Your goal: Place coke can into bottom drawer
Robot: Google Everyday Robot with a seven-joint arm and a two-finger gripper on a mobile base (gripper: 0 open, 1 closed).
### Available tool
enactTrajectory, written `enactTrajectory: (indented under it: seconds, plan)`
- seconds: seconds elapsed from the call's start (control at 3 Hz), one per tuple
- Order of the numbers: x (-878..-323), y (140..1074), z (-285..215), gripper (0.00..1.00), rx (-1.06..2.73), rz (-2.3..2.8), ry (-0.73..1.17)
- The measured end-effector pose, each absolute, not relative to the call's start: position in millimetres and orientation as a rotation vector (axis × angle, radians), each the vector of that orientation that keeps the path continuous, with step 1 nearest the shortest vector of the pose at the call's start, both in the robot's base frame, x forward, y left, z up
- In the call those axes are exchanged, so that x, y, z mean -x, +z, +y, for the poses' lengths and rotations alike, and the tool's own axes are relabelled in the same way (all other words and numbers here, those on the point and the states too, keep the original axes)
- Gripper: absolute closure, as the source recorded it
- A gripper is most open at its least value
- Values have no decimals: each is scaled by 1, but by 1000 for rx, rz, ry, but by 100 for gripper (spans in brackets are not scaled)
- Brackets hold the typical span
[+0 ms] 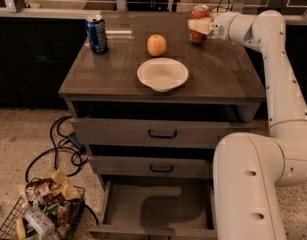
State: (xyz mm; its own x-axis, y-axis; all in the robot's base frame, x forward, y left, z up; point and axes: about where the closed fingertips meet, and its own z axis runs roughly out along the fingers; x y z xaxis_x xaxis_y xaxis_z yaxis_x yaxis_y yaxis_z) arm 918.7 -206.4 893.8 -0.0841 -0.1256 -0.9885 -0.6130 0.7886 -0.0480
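The red coke can (199,13) is at the back right of the cabinet top, upright, at or just above the surface. My gripper (199,26) reaches in from the right, with a pale finger (195,26) lying across the can's front, shut on it. The bottom drawer (158,206) is pulled open below, and its plain grey inside shows nothing in it. The arm's large white base link (248,184) covers the drawer's right end.
A blue soda can (97,33) stands at the back left of the cabinet top (103,79). An orange (156,45) and a white bowl (162,74) sit mid-top. The two upper drawers (160,133) are shut. A wire basket of rubbish (40,214) and black cables (58,149) lie on the floor at left.
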Motion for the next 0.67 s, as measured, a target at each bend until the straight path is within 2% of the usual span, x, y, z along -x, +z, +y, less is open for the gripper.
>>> enactTrajectory:
  seconds: [0.67]
  plan:
    - [-869,945,-286,100,570,1636,369]
